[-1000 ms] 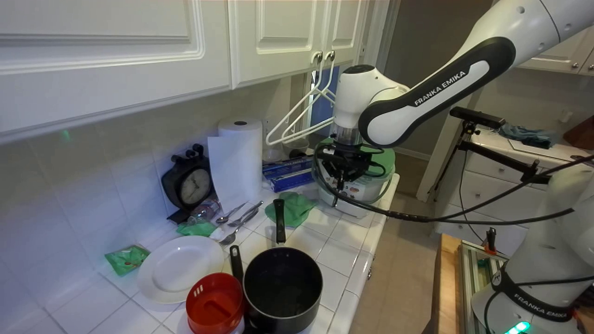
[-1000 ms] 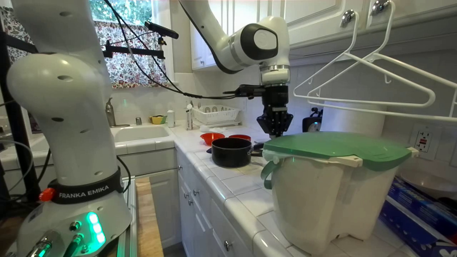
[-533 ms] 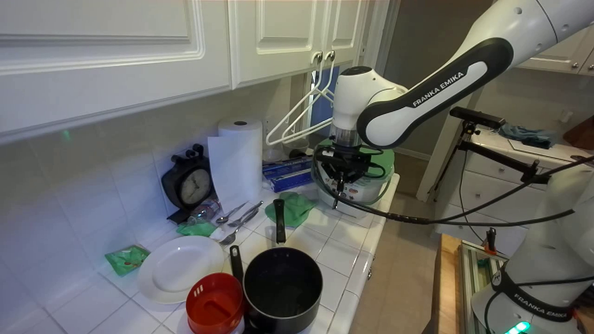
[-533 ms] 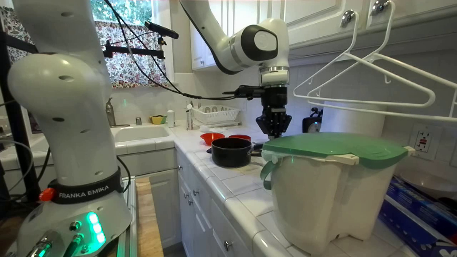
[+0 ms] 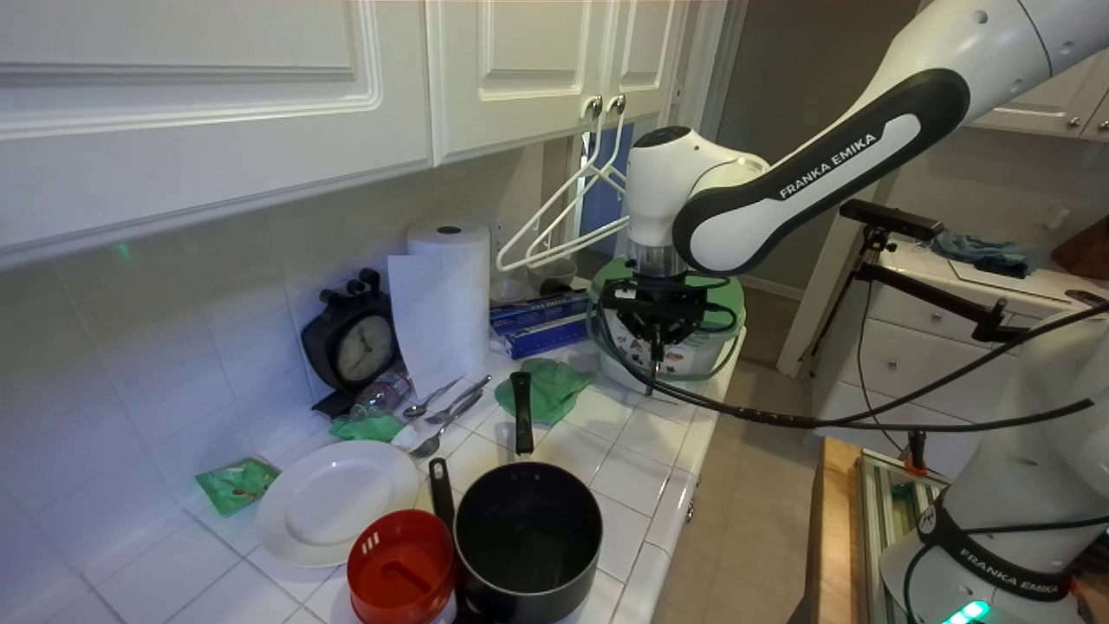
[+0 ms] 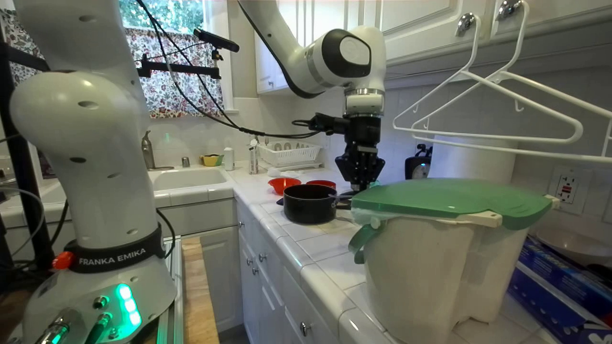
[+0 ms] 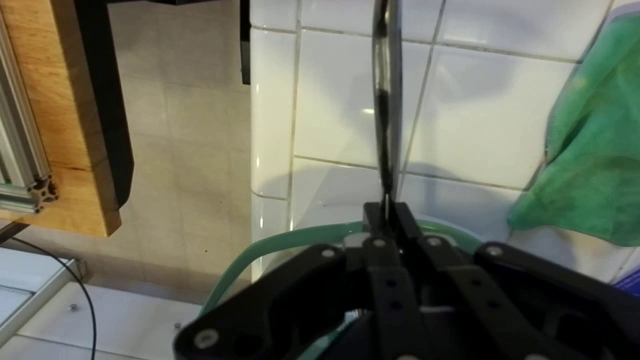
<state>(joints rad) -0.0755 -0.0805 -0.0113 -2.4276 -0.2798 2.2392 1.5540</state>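
In an exterior view, L to R: pot (image 6: 310, 205) left of bin (image 6: 420, 267); gripper (image 6: 358, 188) by bin's left end, pinching utensil (image 7: 387, 90), which sticks out over counter (image 7: 465, 110), away from bin. Risks: 1 thin edge gripped, may twist/slip; swing twd bin could snag its handle (image 6: 362, 244).

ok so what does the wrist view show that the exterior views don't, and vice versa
Only the wrist view: a clear close-up of the thin metal piece pinched in the gripper, and the end face of the metal rail.

Only the exterior views, in both: the white hangers, the black pot and the wall cabinets.

Shared by all: the gripper, the tiled counter, the wooden stand and at least part of the green-lidded bin.
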